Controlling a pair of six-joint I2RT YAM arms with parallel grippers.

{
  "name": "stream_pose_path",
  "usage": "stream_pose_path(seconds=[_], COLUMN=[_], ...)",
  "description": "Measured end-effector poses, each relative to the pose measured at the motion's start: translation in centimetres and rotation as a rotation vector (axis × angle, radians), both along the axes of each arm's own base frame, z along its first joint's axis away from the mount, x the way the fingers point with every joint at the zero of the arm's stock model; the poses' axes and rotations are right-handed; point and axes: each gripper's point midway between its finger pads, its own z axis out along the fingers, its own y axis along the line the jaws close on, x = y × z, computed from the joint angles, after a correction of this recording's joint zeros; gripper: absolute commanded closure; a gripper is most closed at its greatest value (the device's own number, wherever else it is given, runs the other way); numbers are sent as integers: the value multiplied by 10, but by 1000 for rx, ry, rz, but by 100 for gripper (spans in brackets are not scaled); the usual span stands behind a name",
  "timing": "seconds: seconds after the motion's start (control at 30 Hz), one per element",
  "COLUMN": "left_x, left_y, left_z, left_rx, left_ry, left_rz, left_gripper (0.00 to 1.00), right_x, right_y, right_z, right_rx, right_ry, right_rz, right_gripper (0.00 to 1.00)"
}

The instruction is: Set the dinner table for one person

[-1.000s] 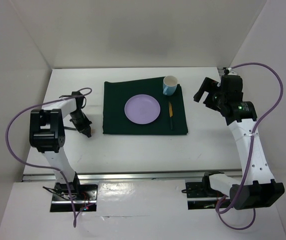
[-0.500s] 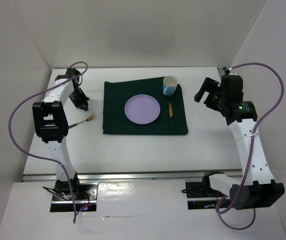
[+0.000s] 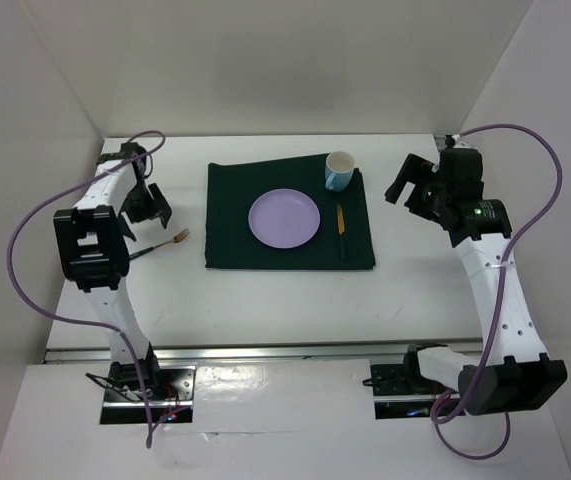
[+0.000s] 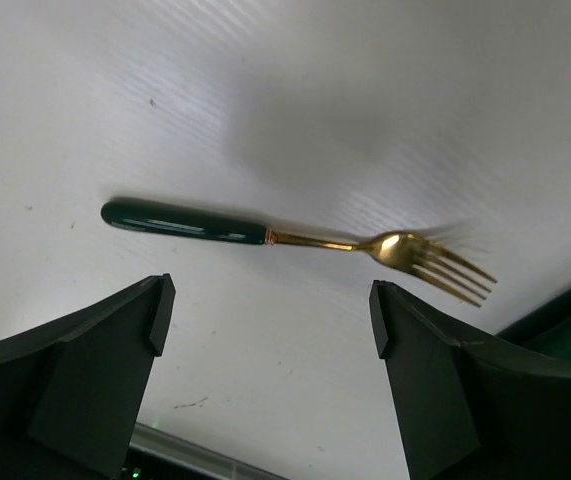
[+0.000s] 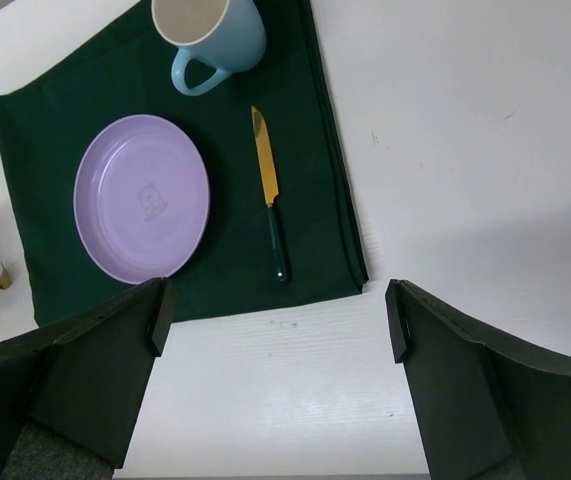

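1. Across the whole top view beyond the two arm bases, the white tabletop [image 3: 265,300] fills the floor of a white-walled enclosure, with a metal rail along its near edge
2. Toward the far side of it, a dark green cloth mat [image 3: 227,210] lies flat, roughly midway between the arms
3. On the right, the right hand [image 5: 275,300] hangs above bare tabletop beside the mat's right edge; its fingers are spread wide and hold nothing
4. On the left, the left hand [image 4: 270,310] hovers over bare tabletop, well left of the mat's far corner; its fingers are also spread wide, with nothing pinched between them
5. At the middle of the mat sits a lilac plate [image 3: 284,219], with nothing on it
6. At the mat's far right corner stands a light blue mug [image 3: 339,170], upright, white inside, its handle turned toward the plate
7. Just right of the plate, on the mat, lies a knife [image 3: 341,228] with a gold blade pointing at the mug and a dark handle toward the near edge
8. Off the mat, on bare tabletop just beside its left edge, lies a fork [image 4: 295,237] with a dark green handle; its gold tines point at the mat without touching it, and the left wrist view shows it flat below the open fingers, apart from both
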Motion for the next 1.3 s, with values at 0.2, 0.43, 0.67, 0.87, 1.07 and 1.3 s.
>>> stream_pose_path(seconds=[0.2,0.43,0.67,0.87,1.07,1.3], left_x=[-11,-17,-27,-21,-2,8], left_y=[-10,-5,-8,-7,-6,-5], left_z=[-3,-19,-30,-39,-39,-44], left_rx=[116,159,182,186,187,94], left_ry=[74,147,209,255,237,204], left_rz=[-80,-114,-135,-143,-143,-106], left_gripper=[0,0,0,0,0,7], right_x=[7,13,16,16,17,16], right_y=[2,6,7,7,7,7], right_z=[-10,-12,-10,-9,-9,-10], right_rx=[5,16,20,20,20,19], right_ry=[31,29,14,14,14,14], right_rz=[9,24,28,28,28,26], right_gripper=[0,0,0,0,0,0])
